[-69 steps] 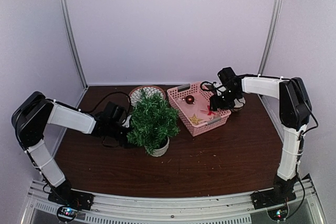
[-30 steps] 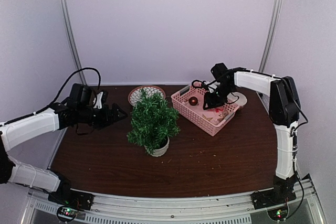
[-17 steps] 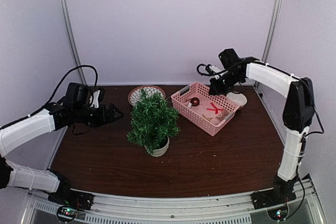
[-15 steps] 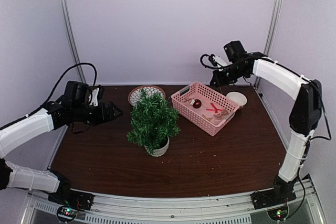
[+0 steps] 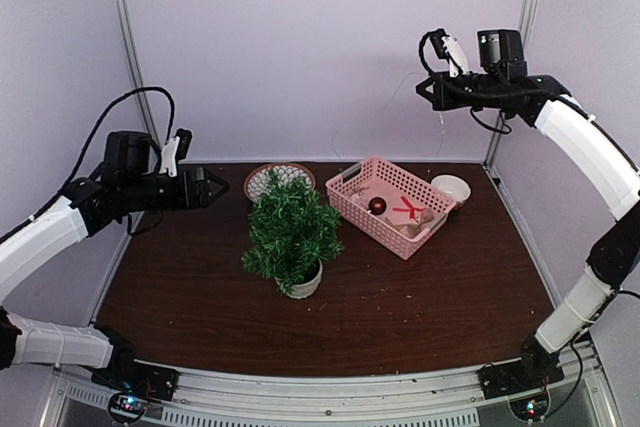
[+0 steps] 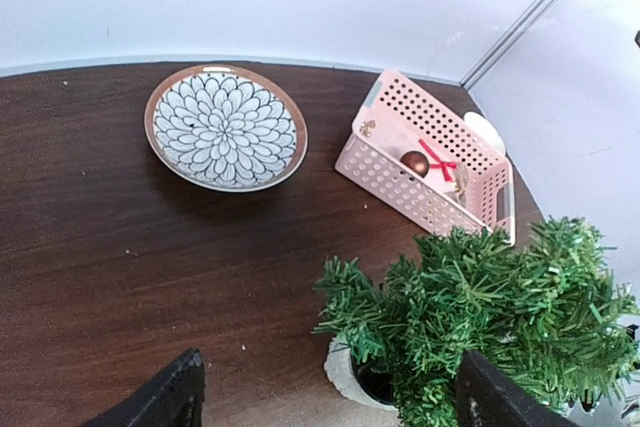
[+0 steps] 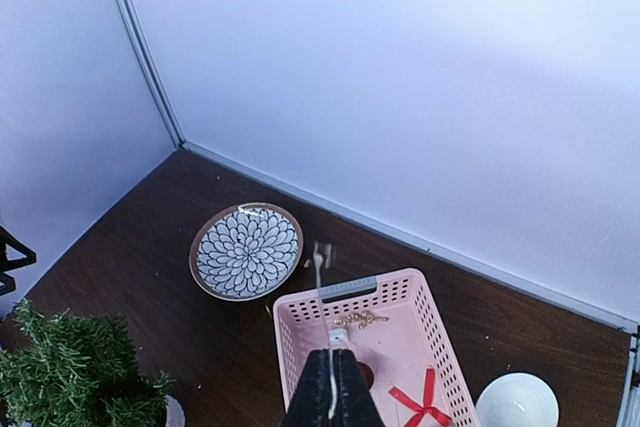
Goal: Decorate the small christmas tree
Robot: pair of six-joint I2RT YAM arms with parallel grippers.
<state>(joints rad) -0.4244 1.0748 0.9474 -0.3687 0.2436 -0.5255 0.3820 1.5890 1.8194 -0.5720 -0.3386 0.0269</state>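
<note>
Your small christmas tree (image 5: 290,232) has nothing on it yet: right gripper (image 7: 331,355) pinches a thin pale strand (image 7: 321,267) high over the pink basket (image 5: 385,230), left gripper (image 5: 220,188) spread and empty

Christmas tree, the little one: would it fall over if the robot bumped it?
Probably rather tippy: the small christmas tree spreads its bushy branches wider than its small round whitish pot, so a push high up could topple it. The thin needle branches look bendy, so a light touch likely just flexes them.
</note>
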